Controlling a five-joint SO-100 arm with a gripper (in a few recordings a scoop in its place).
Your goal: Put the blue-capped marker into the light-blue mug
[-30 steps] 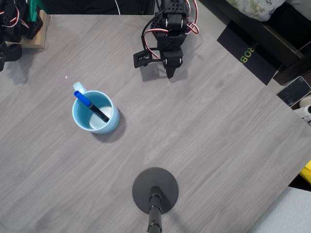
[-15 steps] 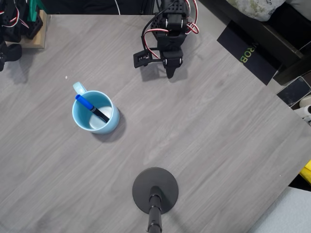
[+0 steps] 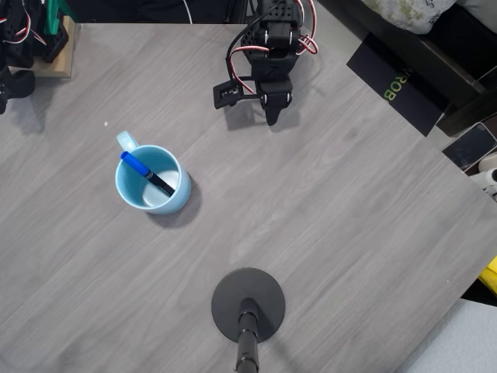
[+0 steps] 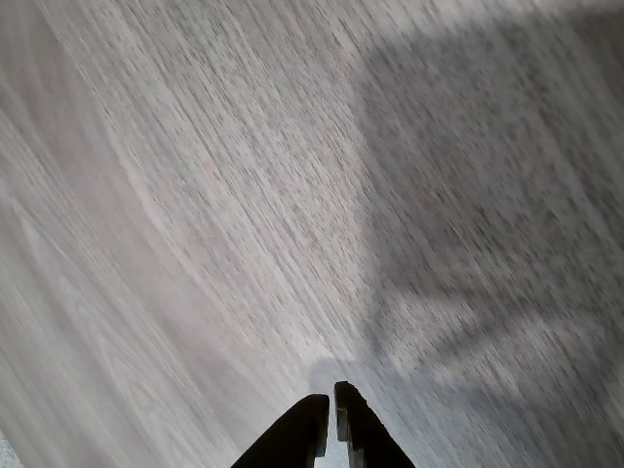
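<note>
Nothing has moved on your table in the last half second; a full second back the blue-capped marker lay a touch higher against the mug's rim, and it has since settled a little deeper.

Your black two-finger claw (image 3: 271,118) hangs at the upper middle of the overhead view, tucked close under the arm's servo body with its red and white wires. Its fingertips (image 4: 314,414) are pressed together with only a hairline gap between them, and they pinch nothing. In the wrist view they point at bare grey wood-grain tabletop (image 4: 195,195) crossed by the arm's shadow.

Well apart from the claw, toward the left middle of the overhead view, stands the glossy pale sky-blue mug (image 3: 180,200) with its loop handle turned to the upper left. The slim marker with a bright blue cap and dark barrel (image 3: 146,172) leans inside it, cap up near the handle-side rim, barrel slanting down to the mug's floor.

Judging by this, your task looks finished: the marker is in the mug, released, and the arm has pulled back to what seems a rest pose. No step appears left.

At the lower middle sits a round black stand base (image 3: 248,305), clear of everything.
</note>
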